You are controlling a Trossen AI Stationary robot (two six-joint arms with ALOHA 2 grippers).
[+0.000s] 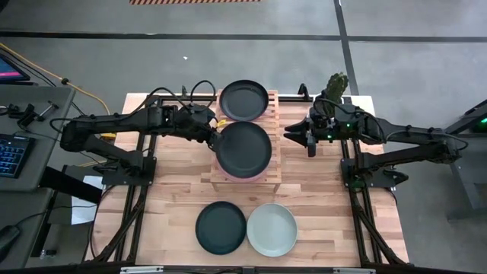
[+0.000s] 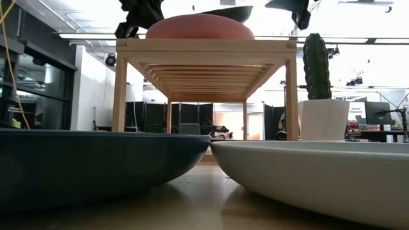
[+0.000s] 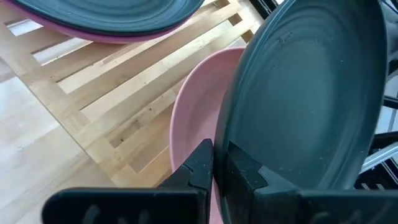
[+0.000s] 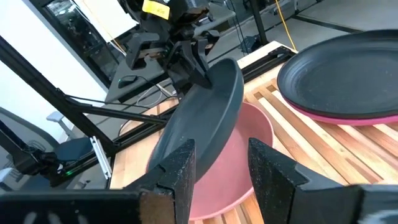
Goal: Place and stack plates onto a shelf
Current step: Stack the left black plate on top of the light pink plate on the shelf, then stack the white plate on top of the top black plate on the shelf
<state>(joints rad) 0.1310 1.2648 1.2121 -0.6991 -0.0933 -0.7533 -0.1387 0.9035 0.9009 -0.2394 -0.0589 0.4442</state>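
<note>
Left gripper [image 1: 214, 131] is clamped on a dark plate's [image 1: 243, 148] rim, tilted over the pink plate [image 4: 239, 158] on the shelf [image 1: 275, 144]; next, lower it level and release; right gripper [image 1: 310, 141] waits open beside the shelf.

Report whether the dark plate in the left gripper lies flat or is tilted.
Tilted: the dark teal-black round plate, pinched at its rim by the left gripper, slants above the pink plate, not lying flat.

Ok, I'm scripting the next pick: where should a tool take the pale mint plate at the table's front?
Probably by the raised rim of the pale mint plate, on its free right side or its front edge. It lies flat on the tabletop, and a dark plate sits close on its left, leaving little room there.
</note>
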